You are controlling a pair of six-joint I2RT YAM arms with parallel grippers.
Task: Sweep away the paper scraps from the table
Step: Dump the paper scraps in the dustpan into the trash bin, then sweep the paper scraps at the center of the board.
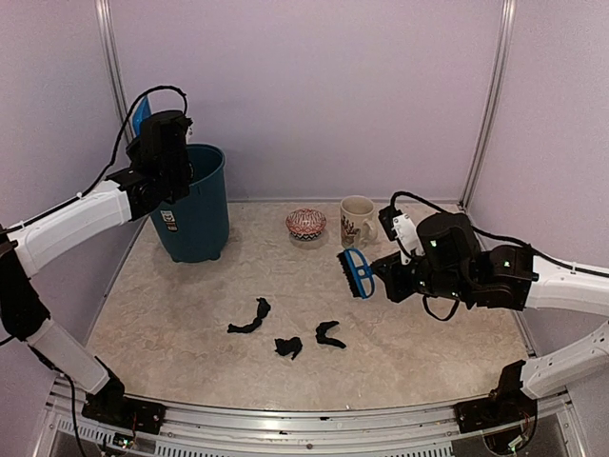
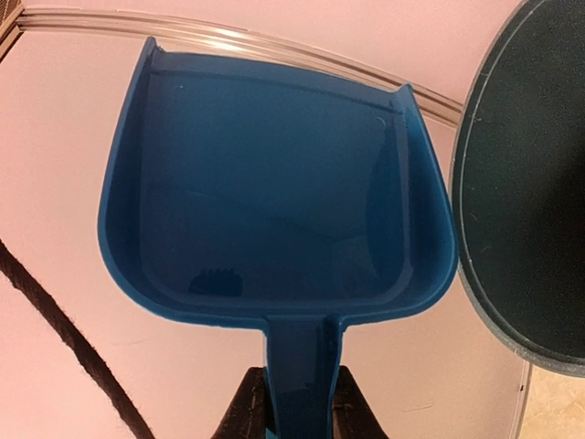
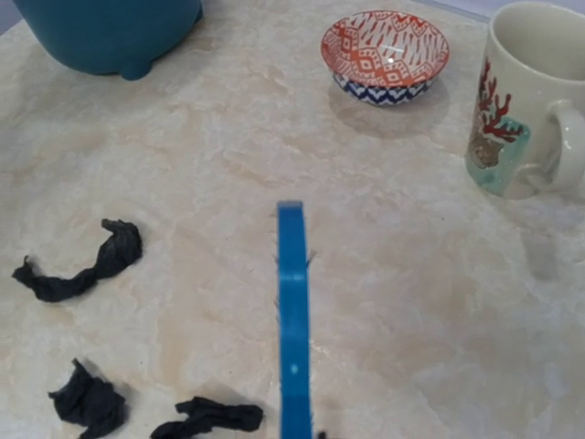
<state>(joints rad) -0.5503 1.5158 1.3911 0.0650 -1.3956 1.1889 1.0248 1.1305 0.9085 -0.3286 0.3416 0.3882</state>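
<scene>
Three black paper scraps (image 1: pixel 288 347) on the near middle of the table (image 1: pixel 428 352), close together but not touching: one long twisted strip at the left, two shorter wads to its right. No other colours in view. Judged very light, soft and wrinkly, with nothing stiff to take hold of. Likely to roll, skip or catch in bristles under a fast stroke. Better not pinched at all: best met low, from the far side, with the bristle edge, and pushed slowly into one heap.

Just beyond the paper scraps, above the table and not touching it, a small blue brush (image 1: pixel 356 272), clenched at its handle by the right gripper (image 1: pixel 381 274), jaws closed tight on it. Farther back, a cream mug (image 1: pixel 357 221) and a patterned bowl (image 1: pixel 305 224), well apart from the paper scraps but near the brush, so to be watched on any swing.

At the far left, a teal bin (image 1: pixel 195 205). Beside its mouth, high in the air, a blue plastic dustpan (image 2: pixel 274 201), grasped by its handle in the left gripper (image 2: pixel 299 410); pan apparently empty. Probably needed down at the table before any sweeping.
</scene>
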